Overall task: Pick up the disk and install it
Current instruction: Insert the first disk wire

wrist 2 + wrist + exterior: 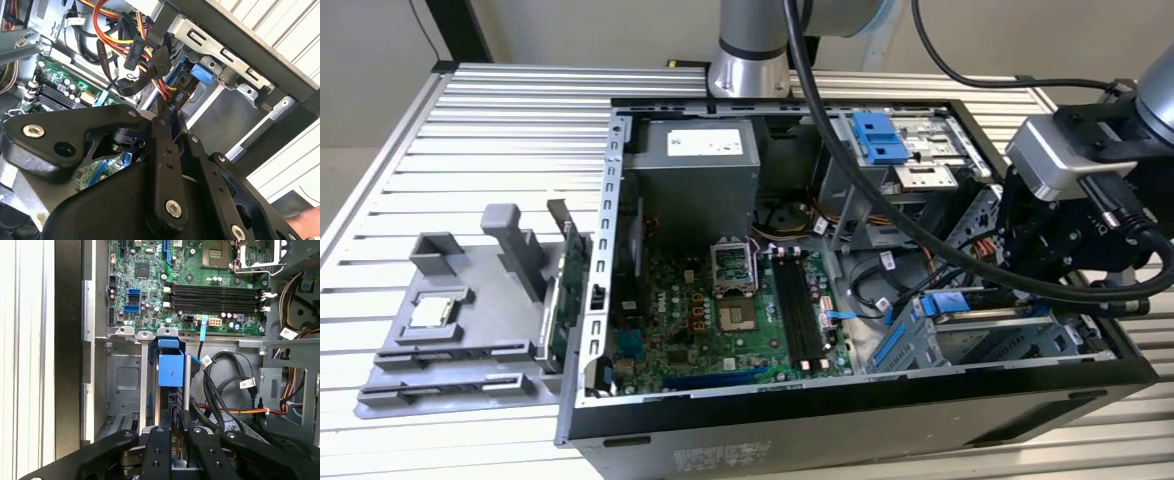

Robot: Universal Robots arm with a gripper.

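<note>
The disk point(170, 371) stands on its thin edge in the drive cage point(122, 382), in the slot between two silver rails point(150, 390). In the first wrist view I see it end-on. Its blue bracket end is the far end, and its near end comes right up to my gripper point(176, 434). So the long side of the disk runs straight away from the gripper, toward the green motherboard point(150, 285).

In the exterior view the disk point(945, 304) sits in the near corner of the computer case point(854, 425), on the exterior view's right. Its long side runs across the view, with the gripper at the right end.

The two fingers point(159, 450) are pulled in close, with just a thin dark strip between them. I judge that they pinch the black cable plug at the near end of the disk. The disk itself lies just beside that spot, so I am not fully sure the strip is plug and not disk.

What matters most to me here is that the gripper, the disk's long side and the rails all lie on one line.
</note>
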